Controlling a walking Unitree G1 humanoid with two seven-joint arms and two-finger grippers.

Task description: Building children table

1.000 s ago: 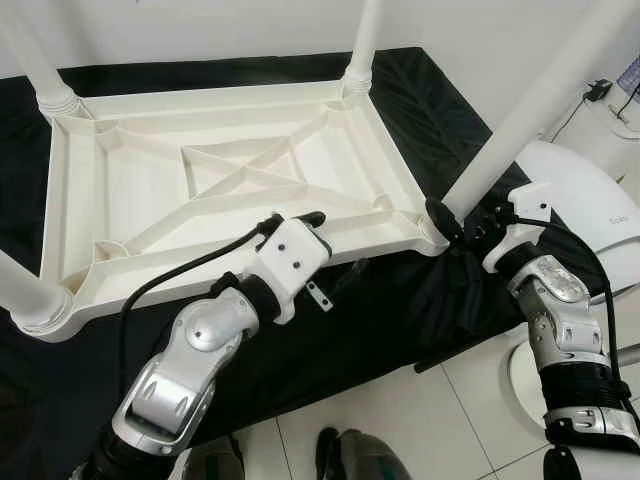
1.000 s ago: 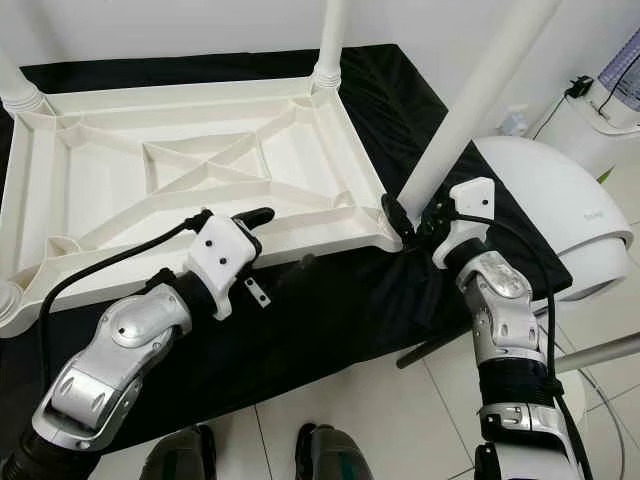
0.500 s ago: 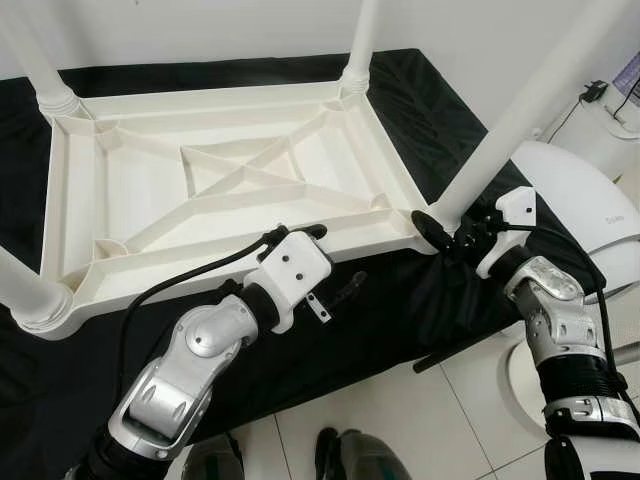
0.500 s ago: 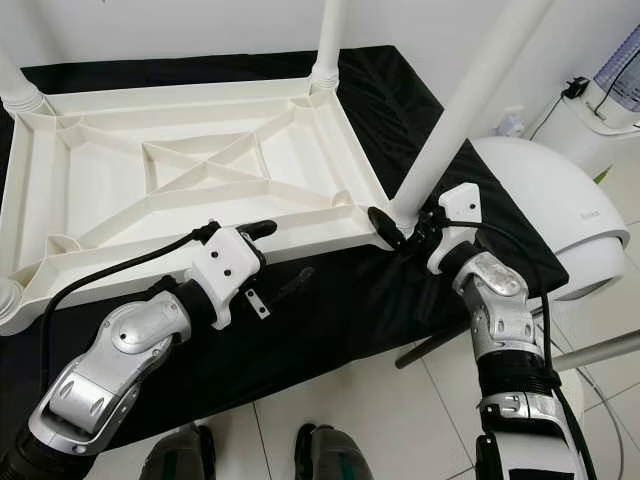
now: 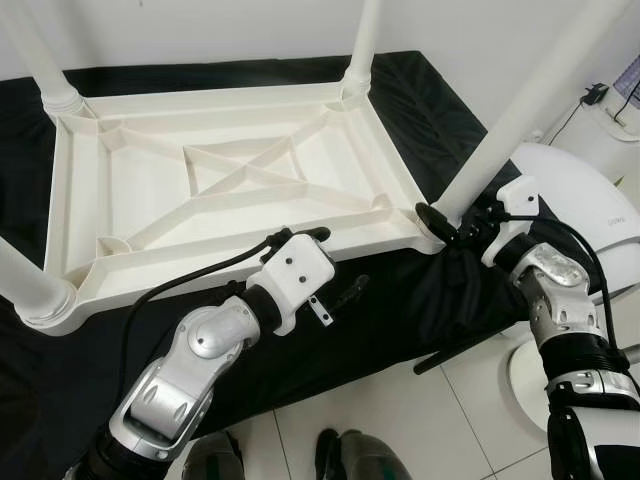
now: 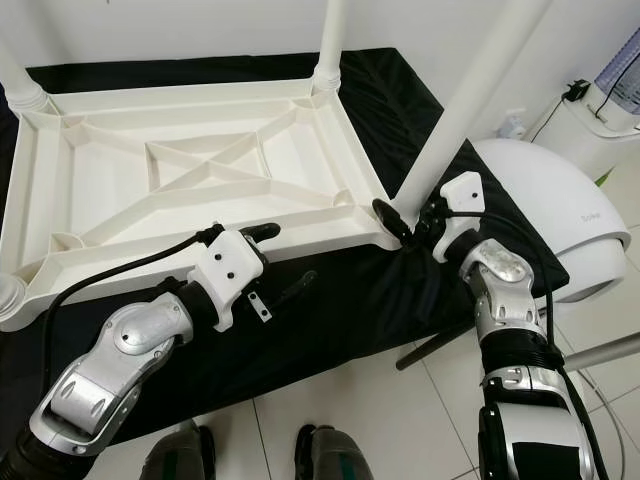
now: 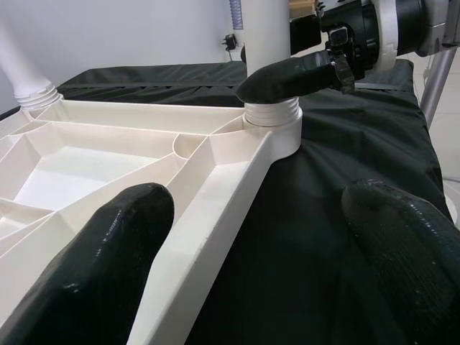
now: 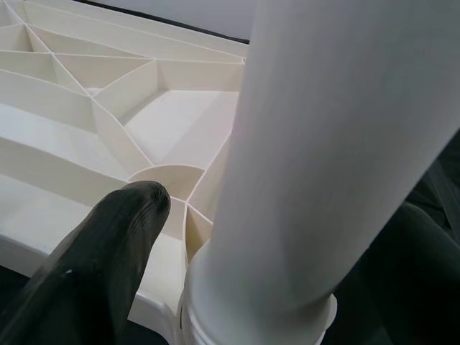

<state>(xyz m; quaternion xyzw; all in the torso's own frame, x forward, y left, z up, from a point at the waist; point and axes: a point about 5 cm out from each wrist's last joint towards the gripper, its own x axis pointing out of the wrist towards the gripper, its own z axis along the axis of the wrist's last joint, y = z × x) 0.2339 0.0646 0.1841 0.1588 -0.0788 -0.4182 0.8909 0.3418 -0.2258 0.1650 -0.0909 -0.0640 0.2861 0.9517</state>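
right pincer (image 6: 402,220) open round near-corner leg (image 6: 470,88) | left pincer (image 6: 283,262) open, straddling upturned tabletop (image 6: 180,180) edge | black cloth (image 6: 370,290)

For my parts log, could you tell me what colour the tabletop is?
White tabletop, seen best in the left eye view.

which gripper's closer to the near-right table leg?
Right. The right gripper has its fingers around the leg at its base; the left gripper straddles the tabletop edge, apart from it.
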